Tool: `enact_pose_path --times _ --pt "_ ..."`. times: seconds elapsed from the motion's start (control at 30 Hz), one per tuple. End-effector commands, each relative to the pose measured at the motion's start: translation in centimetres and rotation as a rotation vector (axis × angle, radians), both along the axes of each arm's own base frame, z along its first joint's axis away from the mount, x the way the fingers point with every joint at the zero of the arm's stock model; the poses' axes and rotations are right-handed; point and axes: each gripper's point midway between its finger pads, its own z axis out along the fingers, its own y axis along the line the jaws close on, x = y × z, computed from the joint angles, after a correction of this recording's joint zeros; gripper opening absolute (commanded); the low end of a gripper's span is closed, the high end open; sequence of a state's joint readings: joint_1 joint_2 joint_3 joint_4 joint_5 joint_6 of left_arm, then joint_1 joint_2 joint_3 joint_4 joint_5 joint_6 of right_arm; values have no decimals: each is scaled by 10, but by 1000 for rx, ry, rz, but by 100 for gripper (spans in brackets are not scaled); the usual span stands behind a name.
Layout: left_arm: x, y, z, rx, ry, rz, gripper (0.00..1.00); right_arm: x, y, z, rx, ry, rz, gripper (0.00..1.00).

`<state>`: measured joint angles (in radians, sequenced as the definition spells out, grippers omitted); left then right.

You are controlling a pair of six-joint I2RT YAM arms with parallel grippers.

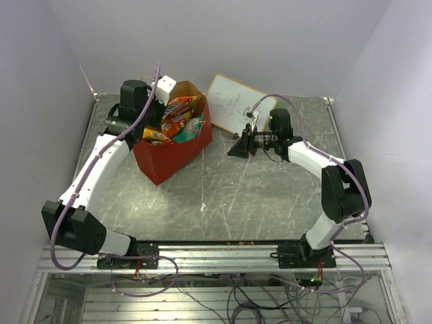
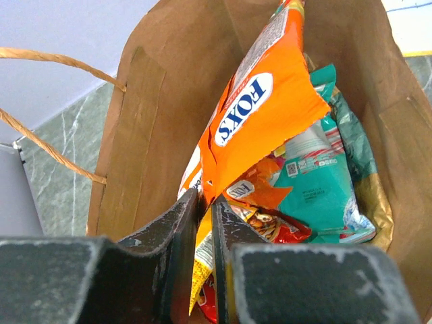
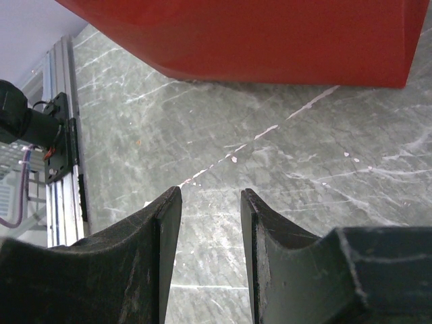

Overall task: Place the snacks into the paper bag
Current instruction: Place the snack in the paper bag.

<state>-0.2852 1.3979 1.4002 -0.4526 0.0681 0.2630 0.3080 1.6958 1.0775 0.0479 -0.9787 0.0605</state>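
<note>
The red paper bag [image 1: 172,156] stands at the back left of the table, and its brown inside [image 2: 152,101] holds several snacks. A large orange Fox's packet [image 2: 260,115] leans upright over a teal packet [image 2: 317,192] and a red packet [image 2: 287,231]. My left gripper [image 2: 206,202] is inside the bag's mouth [image 1: 156,118], shut on the lower edge of the orange packet. My right gripper [image 1: 236,147] is open and empty, low over the table to the right of the bag, and points at its red wall [image 3: 270,34].
A white writing board [image 1: 233,104] leans behind the right gripper at the back of the table. One of the bag's thin loop handles [image 2: 47,62] stands at its back left. The aluminium rail [image 1: 216,253] runs along the near edge. Walls close in on the left, back and right.
</note>
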Motion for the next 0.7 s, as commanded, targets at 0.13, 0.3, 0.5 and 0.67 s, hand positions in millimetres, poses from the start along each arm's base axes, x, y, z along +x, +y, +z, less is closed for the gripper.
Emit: enact_pose_path --times 0.13,0.3,0.5,0.67 --pt "-9 16 -11 148 17 -12 30 5 1 2 11 -7 5 41" --pt "-20 25 -20 200 47 -10 36 5 1 2 13 -9 7 41" --pt "-30 32 -21 245 75 -16 45 -1 10 5 19 -12 41 40" --pt "-35 39 -16 275 95 -2 55 -9 28 9 13 -47 82 41"
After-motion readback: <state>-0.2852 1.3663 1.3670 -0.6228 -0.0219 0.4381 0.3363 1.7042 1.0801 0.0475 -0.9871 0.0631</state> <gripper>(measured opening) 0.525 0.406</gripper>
